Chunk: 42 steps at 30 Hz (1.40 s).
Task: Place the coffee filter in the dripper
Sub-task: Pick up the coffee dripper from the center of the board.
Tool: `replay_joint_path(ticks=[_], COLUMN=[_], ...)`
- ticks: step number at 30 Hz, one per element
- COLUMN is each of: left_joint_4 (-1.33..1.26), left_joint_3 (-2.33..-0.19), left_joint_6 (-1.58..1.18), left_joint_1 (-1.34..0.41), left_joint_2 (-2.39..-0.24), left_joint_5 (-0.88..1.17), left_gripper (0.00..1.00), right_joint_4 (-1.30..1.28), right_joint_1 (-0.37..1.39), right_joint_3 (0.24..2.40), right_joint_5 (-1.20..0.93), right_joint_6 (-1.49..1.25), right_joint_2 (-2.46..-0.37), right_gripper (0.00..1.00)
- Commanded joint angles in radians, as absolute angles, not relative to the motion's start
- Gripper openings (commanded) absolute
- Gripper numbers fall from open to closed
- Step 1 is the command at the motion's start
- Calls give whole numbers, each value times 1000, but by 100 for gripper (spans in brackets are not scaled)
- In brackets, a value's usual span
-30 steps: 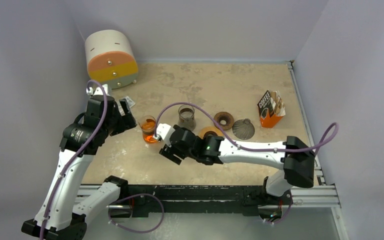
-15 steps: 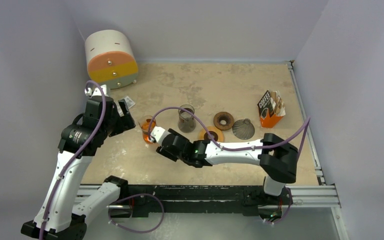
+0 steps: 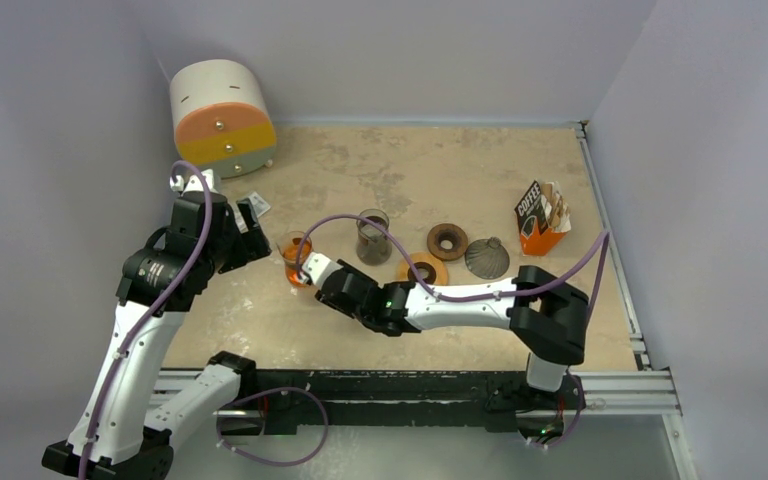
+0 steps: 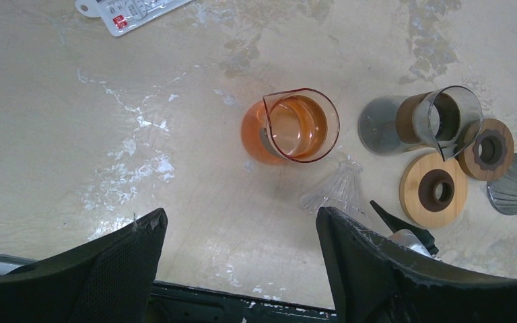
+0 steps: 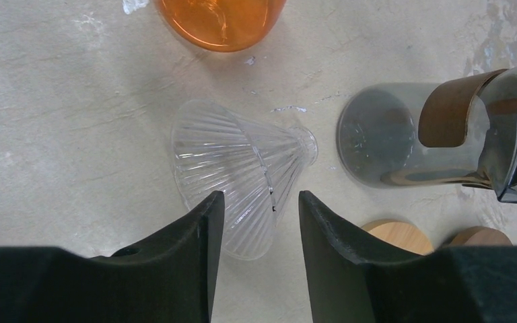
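**brewbot_fan:** Right arm's slid further left across the table since a second ago, and its jaws have narrowed a good bit. Left arm hasn't budged. Anyone following what it's after?

**dripdrop:** Going left to right: left gripper [image 4: 239, 222] hangs wide open with nothing in it, above the orange carafe [image 4: 299, 128]. Just right of the carafe, the clear dripper [image 5: 235, 161] lies on its side. The right gripper [image 5: 261, 202] sits straight over the dripper's wide end, one finger either side. It's half closed, but I can't tell if it's actually biting yet.

**brewbot_fan:** Which way's the dripper pointing?

**dripdrop:** In the right wrist view the mouth faces lower left and the narrow tip points upper right, at the grey glass server [image 5: 377, 145]. So the fingers cross its long axis near the rim. My guess is it needs standing upright first.

**brewbot_fan:** And the filter?

**dripdrop:** Looks like the filters are in the orange box [image 3: 538, 220], far right and well apart from the dripper. That's the right arm's side, so it's the nearer arm for both.
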<state>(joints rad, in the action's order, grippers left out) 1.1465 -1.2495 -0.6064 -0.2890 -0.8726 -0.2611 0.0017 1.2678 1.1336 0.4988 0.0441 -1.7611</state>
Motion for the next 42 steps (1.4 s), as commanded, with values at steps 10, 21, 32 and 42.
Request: replay_joint_path(ticks=[10,21,32,42], left_joint_4=[1141,1135,1113,1090], left_joint_3=[-1267,-1260,-1246,-1240], left_joint_6=[-592,-591,-594,-587], left_joint_1=[-284,-284,-284,-284], left_joint_2=[-865,-863,-866,-885], left_joint_5=[-258,-255,-238,-197], left_gripper=[81,81,81,80], right_joint_4=[20,21,-71,-344], right_joint_1=[1267,1268,1267,1266], right_joint_3=[1155,1147,1110,1086], right_joint_5=[617,651,649,515], right_joint_6=[34,16,-55,-133], right_joint_2=[-1821,-1814,-1689,-1472], right_gripper=[37,4,0,0])
